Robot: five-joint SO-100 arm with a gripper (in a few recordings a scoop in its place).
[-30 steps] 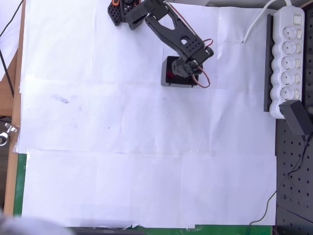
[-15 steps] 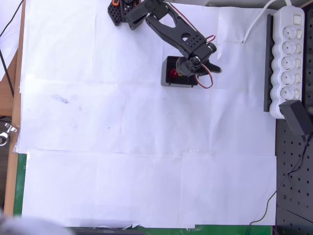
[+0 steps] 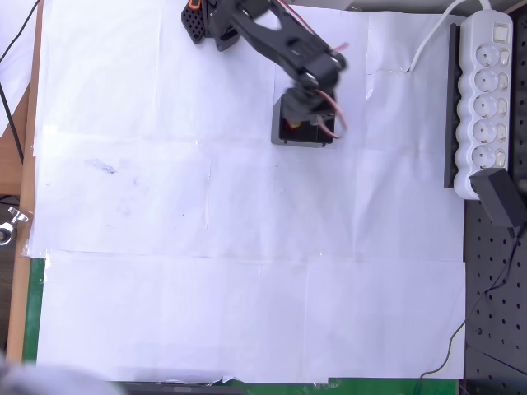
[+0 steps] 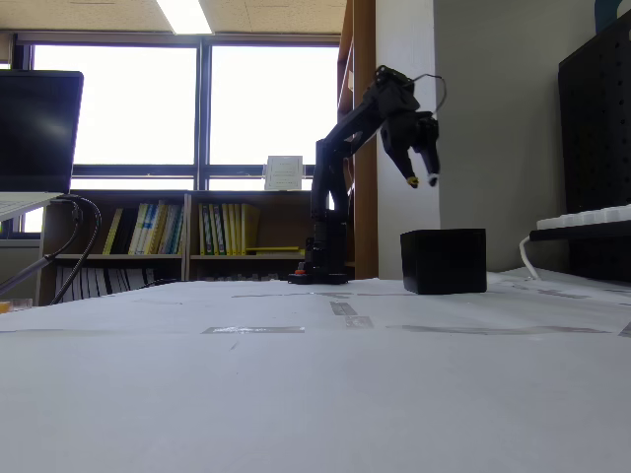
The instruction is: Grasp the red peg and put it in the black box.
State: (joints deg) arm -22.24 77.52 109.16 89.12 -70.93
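White paper covers the table, the peg [image 3: 289, 125] lies in the box [image 3: 277, 132], and the gripper [image 4: 422, 177], fingers spread and empty, should lift straight clear.

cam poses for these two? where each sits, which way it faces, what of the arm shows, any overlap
Overhead view: above the table, looking straight down; arm reaches from the top edge over the black box, red peg inside.
Fixed view: low at table height, facing the windows; whole arm, gripper raised above the box.
Shared: arm, box, white power strip.
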